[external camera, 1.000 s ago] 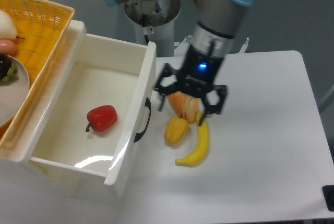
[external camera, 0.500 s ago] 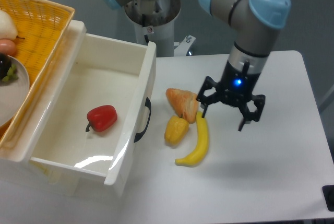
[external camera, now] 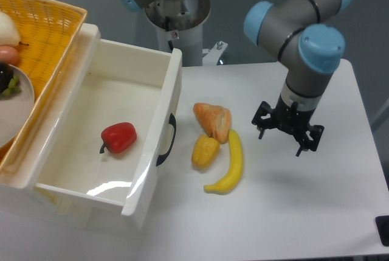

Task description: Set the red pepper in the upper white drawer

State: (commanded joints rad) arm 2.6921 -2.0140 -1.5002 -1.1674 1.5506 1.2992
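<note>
The red pepper (external camera: pixel 118 137) lies on the floor of the upper white drawer (external camera: pixel 70 170), which stands pulled out at the left with its black handle (external camera: pixel 168 140) facing right. My gripper (external camera: pixel 287 137) hangs over the bare table well to the right of the drawer, open, with nothing between its fingers.
An orange croissant-like piece (external camera: pixel 213 121), a yellow pepper (external camera: pixel 205 151) and a banana (external camera: pixel 229 165) lie between the drawer and the gripper. A yellow wicker basket (external camera: pixel 42 36) with food sits at the back left. The arm's base (external camera: pixel 176 11) stands behind the drawer.
The gripper has swung right, from above the croissant-like piece to the table's right side. The red pepper has stayed still in the drawer.
</note>
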